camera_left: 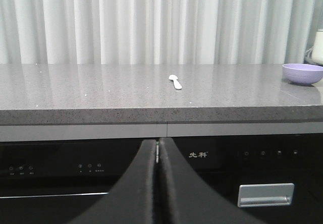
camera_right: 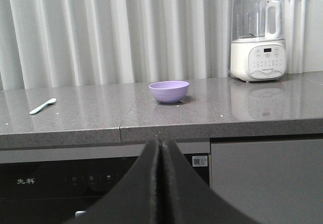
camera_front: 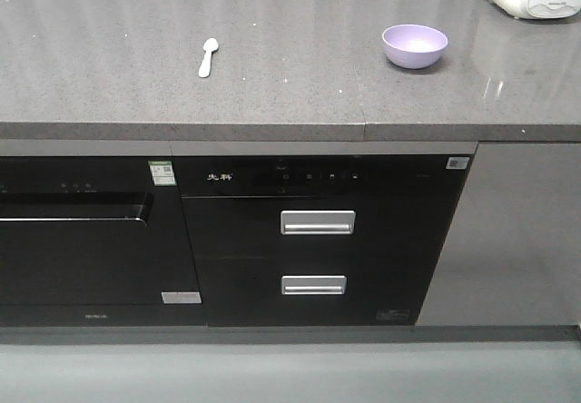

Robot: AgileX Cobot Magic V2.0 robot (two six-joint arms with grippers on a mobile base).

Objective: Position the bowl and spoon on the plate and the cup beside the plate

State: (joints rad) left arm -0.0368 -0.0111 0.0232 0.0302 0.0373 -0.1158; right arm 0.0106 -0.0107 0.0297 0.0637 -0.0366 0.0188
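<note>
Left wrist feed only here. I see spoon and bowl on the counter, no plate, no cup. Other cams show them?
Observer: No. Neither the front nor the right wrist view shows a plate or cup. The spoon and bowl sit well apart on the countertop.
Operator: Bowl empty?
Observer: Yes. The front view looks down into it, and there is nothing inside.
Operator: Right gripper?
Observer: The right gripper is shut, jaws pressed together, low in front of the cabinets and pointing toward the bowl.
</note>
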